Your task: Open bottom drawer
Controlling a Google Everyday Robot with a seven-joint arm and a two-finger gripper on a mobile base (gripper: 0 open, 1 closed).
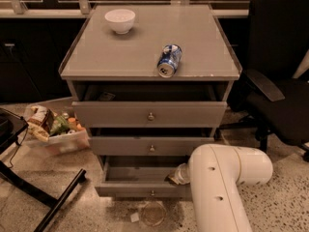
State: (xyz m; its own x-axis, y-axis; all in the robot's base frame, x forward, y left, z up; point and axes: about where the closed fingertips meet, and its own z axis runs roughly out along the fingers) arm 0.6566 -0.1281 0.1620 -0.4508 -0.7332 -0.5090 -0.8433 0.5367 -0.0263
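Bottom drawer [140, 190], the lowest of three grey drawers in the cabinet [203, 37], stands pulled out toward the camera, its plain inside showing. Each of the three fronts carries one small round knob.

At far left on the floor sits one open box of snack packets [55, 129], with black metal legs [46, 197] in front of it. On the cabinet top there are two things, well apart: one white bowl [120, 20] near the back left and one blue can [169, 60] lying on its side near the front edge. The top drawer [120, 114] is also out a little; the middle drawer [125, 145] is out less. One round clear object [152, 212] lies on the floor before the cabinet.

The gripper [174, 178] reaches into the bottom drawer's right side, behind its front, at the end of the one white arm [217, 182]. Whether it is apart, together or clamped on anything I cannot tell. One black office chair [285, 81] stands at the right.
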